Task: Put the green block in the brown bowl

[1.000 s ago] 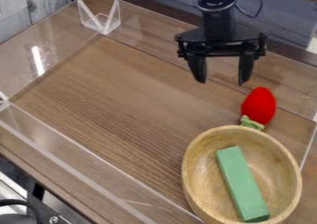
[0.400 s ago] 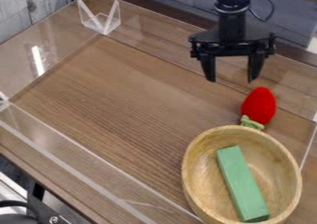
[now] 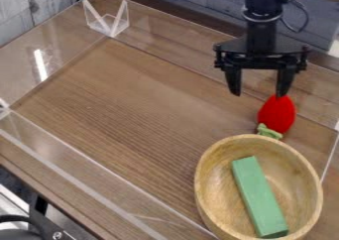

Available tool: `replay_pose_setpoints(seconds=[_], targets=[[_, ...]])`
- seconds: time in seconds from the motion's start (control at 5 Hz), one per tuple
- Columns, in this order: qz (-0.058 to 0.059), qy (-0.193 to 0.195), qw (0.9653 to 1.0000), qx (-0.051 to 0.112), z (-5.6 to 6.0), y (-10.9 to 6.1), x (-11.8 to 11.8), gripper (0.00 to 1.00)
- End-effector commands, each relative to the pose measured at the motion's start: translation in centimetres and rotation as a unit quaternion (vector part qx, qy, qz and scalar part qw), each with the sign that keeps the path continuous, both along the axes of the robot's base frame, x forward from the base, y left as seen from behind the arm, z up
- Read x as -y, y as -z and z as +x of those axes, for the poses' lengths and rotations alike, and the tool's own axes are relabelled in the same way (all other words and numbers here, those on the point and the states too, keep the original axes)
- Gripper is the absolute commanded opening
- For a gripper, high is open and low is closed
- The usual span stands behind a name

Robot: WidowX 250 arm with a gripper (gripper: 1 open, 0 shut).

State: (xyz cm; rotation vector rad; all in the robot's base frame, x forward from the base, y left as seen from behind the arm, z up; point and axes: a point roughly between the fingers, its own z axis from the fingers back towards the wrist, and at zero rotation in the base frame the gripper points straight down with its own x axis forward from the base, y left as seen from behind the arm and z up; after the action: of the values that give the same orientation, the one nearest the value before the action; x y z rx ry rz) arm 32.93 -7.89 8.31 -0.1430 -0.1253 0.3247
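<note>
Gripper (image 3: 263,82) has shifted rightward across the frame over the last second and dropped slightly; we now see it almost directly above the red strawberry toy (image 3: 276,112), where a second ago it hung only a little to the left of it; jaws spread wide as before, nothing between them, pointing nearly straight down.

Green block (image 3: 259,196) has not moved; it lies flat inside the brown bowl (image 3: 212,163), running diagonally from the upper left of the basin toward the lower right rim; bowl sits at the bottom right of the wooden table (image 3: 119,105), unchanged too; strawberry toy touches or sits just beside the bowl's far rim, we cannot tell which.

Our read: the task's end state is already met, block in bowl, hand empty; the arm's sideways travel does nothing for the block; we judge it either a retreat or a drift toward the wrong object.

Risk: if the descent continues, the open fingers could nudge the strawberry into the bowl's rim; block itself looks safe.
</note>
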Motion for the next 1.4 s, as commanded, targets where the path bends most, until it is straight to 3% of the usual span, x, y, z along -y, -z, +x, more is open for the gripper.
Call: replay_pose_setpoints(seconds=[0.0,0.2,0.4,0.6,0.8,1.0,1.2], targets=[[-0.005,-0.001,0.9994,0.034,0.7,-2.4,0.1,1.00],[-0.003,-0.006,0.9993,0.037,0.9,-2.7,-0.2,1.00],[-0.002,-0.020,0.9989,0.042,1.3,-2.1,-1.7,0.00],[0.000,-0.038,0.9984,0.042,1.7,-1.2,-2.9,1.00],[0.004,-0.027,0.9988,0.039,2.2,-1.4,-2.4,0.00],[0.003,-0.033,0.9986,0.041,3.0,-0.8,-1.3,0.00],[0.003,-0.031,0.9989,0.037,3.1,-0.7,-0.4,1.00]])
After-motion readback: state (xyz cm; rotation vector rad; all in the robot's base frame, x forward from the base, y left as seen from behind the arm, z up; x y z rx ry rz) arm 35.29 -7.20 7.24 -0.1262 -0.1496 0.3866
